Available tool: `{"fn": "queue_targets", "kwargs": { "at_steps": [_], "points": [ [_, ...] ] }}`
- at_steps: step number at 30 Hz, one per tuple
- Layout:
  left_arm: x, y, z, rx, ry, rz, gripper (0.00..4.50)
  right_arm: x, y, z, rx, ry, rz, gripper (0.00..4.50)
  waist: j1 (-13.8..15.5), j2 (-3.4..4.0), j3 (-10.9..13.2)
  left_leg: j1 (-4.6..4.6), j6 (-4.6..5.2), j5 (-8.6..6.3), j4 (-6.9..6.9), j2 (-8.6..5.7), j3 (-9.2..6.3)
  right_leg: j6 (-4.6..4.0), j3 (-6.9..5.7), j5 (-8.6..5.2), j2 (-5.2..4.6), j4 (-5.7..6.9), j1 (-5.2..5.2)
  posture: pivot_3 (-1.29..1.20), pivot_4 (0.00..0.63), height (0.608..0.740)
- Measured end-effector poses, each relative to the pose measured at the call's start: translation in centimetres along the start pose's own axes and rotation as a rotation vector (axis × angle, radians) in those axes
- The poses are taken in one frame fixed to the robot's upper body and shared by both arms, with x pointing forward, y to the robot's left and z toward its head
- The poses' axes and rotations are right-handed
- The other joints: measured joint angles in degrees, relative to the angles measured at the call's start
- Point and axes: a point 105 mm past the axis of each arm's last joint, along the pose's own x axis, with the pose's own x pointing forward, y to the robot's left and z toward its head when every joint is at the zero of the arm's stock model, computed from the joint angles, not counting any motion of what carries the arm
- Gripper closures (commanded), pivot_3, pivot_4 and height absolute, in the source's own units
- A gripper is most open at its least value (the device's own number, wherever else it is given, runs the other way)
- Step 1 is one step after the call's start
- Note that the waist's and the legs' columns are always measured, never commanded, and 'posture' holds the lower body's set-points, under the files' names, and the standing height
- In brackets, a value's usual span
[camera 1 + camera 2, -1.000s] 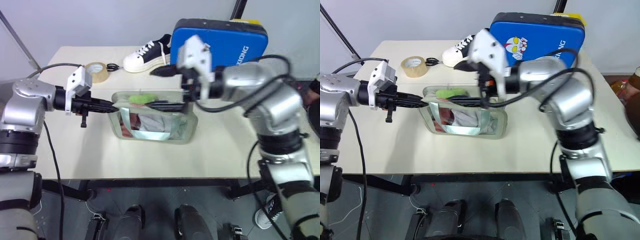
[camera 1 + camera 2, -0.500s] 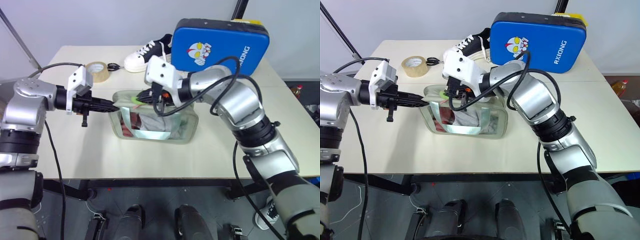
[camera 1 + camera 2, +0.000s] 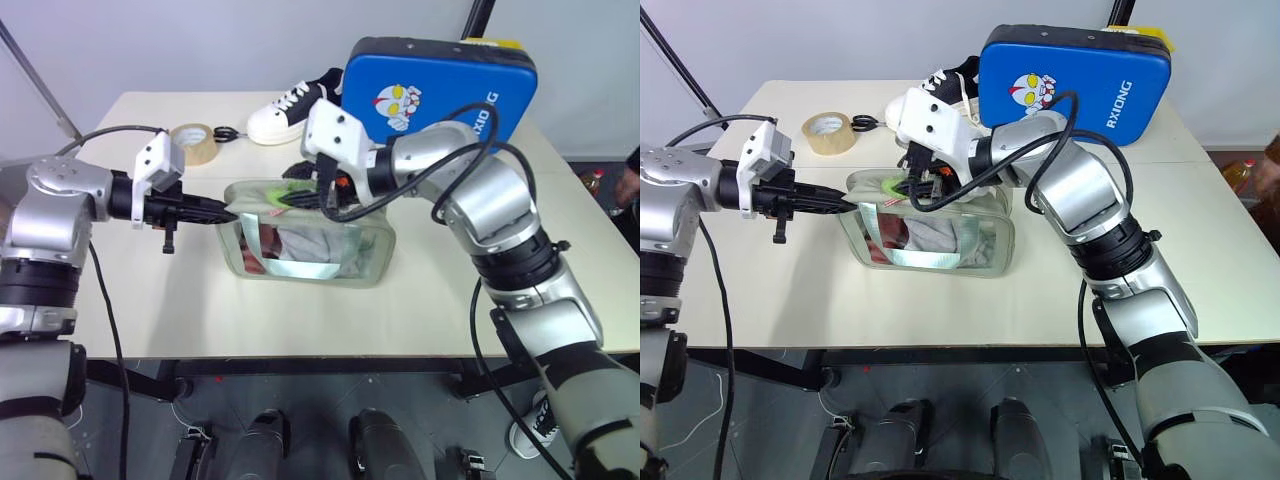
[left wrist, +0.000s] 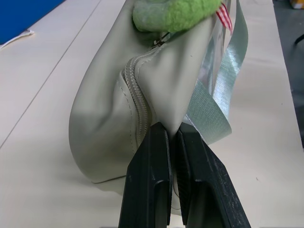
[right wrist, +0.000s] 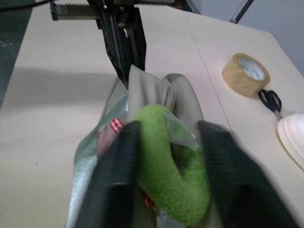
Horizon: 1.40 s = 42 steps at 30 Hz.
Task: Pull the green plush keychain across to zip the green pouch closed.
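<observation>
Counter [image 3: 130,300] carries one green pouch [image 3: 330,255], one tape roll [image 3: 195,143], one pair of scissors [image 3: 226,133], one sneaker [image 3: 290,108] and one blue padded case [image 3: 440,85]. Pouch sits mid-counter, clear window facing near side, one light-green strap loop visible across it. Tape roll, scissors and sneaker lie toward the far edge, left of the case; case stands upright at far right.

One green plush keychain [image 5: 173,161] lies on top of the pouch at its left end, a red-and-white striped bit at its side.

Left hand [image 4: 173,135]: fingers pressed together, pinching the fabric at the pouch's left end beside the zipper seam.

Right hand [image 5: 166,137]: reaches in from the right over the pouch top; fingers [image 5: 118,161] part-open, one on each side of the keychain. Cannot tell whether they press it.
</observation>
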Motion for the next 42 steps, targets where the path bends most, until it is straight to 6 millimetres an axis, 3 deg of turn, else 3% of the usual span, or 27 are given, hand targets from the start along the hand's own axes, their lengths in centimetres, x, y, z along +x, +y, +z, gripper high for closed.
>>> {"fn": "queue_targets", "kwargs": {
  "at_steps": [6,9,13,21,25,28,33,38,42],
  "points": [
    [0.0,0.0,0.0,0.002,0.001,-0.001,4.5,0.0,0.2,-0.4,-0.017,0.028,0.015,1.64,0.0,0.0,0.0,0.0,0.0,0.0,0.0,0.0,0.0,0.0,0.0,0.0,0.0,0.0,0.0,0.0,0.15,0.695],
    [0.0,0.0,0.0,0.003,0.002,-0.001,4.5,0.1,0.0,-0.9,-0.02,0.055,0.004,2.46,0.0,0.0,0.0,0.0,0.0,0.0,0.0,0.0,0.0,0.0,0.0,0.0,0.0,0.0,0.0,0.0,0.15,0.695],
    [0.0,0.0,0.0,0.003,0.002,0.0,4.5,0.2,-0.2,-1.2,-0.017,0.072,-0.005,4.48,0.0,0.0,0.0,0.0,0.0,0.0,0.0,0.0,0.0,0.0,0.0,0.0,0.0,0.0,0.0,0.0,0.15,0.695],
    [0.0,0.0,0.0,0.004,0.003,0.001,4.5,-0.2,-0.5,-0.9,0.022,0.048,-0.019,4.48,0.0,0.0,0.0,0.0,0.0,0.0,0.0,0.0,0.0,0.0,0.0,0.0,0.0,0.0,0.0,0.0,0.15,0.695],
    [0.0,0.0,0.0,0.006,0.002,0.003,4.5,-2.7,-2.4,-1.5,0.056,0.053,-0.123,4.48,0.3,0.0,0.0,-0.01,0.0,0.0,0.01,-0.01,-0.01,0.0,-0.01,0.0,-0.02,-0.01,0.02,0.0,0.15,0.695],
    [0.0,0.0,-0.1,0.002,0.001,0.009,4.5,-6.3,-3.9,-4.2,0.1,0.121,-0.239,4.48,0.4,-0.01,0.0,-0.01,0.0,0.0,0.0,-0.04,0.01,0.01,-0.01,0.0,-0.05,-0.04,0.05,0.0,0.15,0.695],
    [-0.6,-0.1,-0.5,-0.019,0.0,0.041,4.5,-14.1,-5.8,-10.7,0.161,0.351,-0.475,4.48,0.0,0.01,0.0,0.02,0.01,-0.01,-0.04,-0.04,0.1,0.0,0.03,0.0,-0.03,-0.03,0.01,0.0,0.15,0.695],
    [0.0,-0.7,-0.2,-0.015,-0.02,0.027,4.5,-15.7,-5.3,-13.4,0.129,0.426,-0.517,4.48,-0.9,0.03,0.0,0.04,0.01,-0.01,-0.14,0.05,0.2,0.0,0.12,0.0,0.0,0.0,-0.05,0.0,0.15,0.695],
    [0.3,-0.8,-0.1,-0.026,-0.031,0.029,4.5,-15.9,-3.4,-16.0,0.138,0.491,-0.496,4.48,-0.6,0.03,0.0,0.01,0.01,-0.01,-0.12,0.04,0.2,0.02,0.13,-0.01,-0.04,-0.04,-0.03,0.0,0.15,0.695]
  ]
}}
